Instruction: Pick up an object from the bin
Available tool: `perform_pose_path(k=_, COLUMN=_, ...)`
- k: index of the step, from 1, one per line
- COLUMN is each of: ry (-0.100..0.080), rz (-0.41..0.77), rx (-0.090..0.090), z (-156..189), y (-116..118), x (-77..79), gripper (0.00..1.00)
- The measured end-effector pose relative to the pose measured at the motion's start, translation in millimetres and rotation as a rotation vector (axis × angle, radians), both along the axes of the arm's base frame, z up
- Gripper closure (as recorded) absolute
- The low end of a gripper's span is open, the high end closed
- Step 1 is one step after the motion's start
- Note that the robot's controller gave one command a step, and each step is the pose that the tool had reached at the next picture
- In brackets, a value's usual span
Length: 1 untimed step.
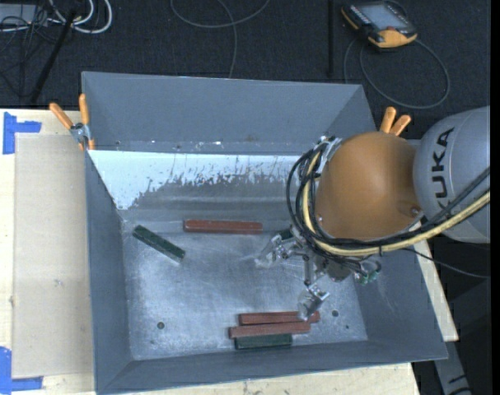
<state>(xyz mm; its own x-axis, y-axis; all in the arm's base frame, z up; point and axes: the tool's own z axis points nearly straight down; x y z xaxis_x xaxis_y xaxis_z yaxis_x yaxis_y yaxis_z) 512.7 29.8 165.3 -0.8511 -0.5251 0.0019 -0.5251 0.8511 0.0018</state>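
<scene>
The arm reaches into the grey bin (225,130) from the right. Its end effector (309,286) hangs beneath the orange wrist cover (365,188), low over the floor near the front right corner. Whether it is spread or pressed together I cannot tell, as the metal parts under the cover overlap, and nothing can be seen pinched in it. The nearest things are three slim sticks lying side by side and touching along the front wall: a brown stick (274,318), a second brown stick (270,330) in front of it, and a dark green stick (263,342) nearest the wall. Their long axes run left to right in the view, roughly parallel to the front wall. The end effector's lowest tip sits just at the right end of the rearmost brown stick, so the bundle stretches away to the left of it. A grasp would likely need to close across that axis. Another brown stick (222,227) and a tilted green stick (159,243) lie well apart, toward the back and left.
</scene>
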Motion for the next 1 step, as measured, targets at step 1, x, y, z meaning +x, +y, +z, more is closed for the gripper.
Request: perform_pose_path(k=1, ry=-0.008, rz=0.066, rx=0.000, z=27.6, y=-3.6, x=-1.0, gripper=0.00)
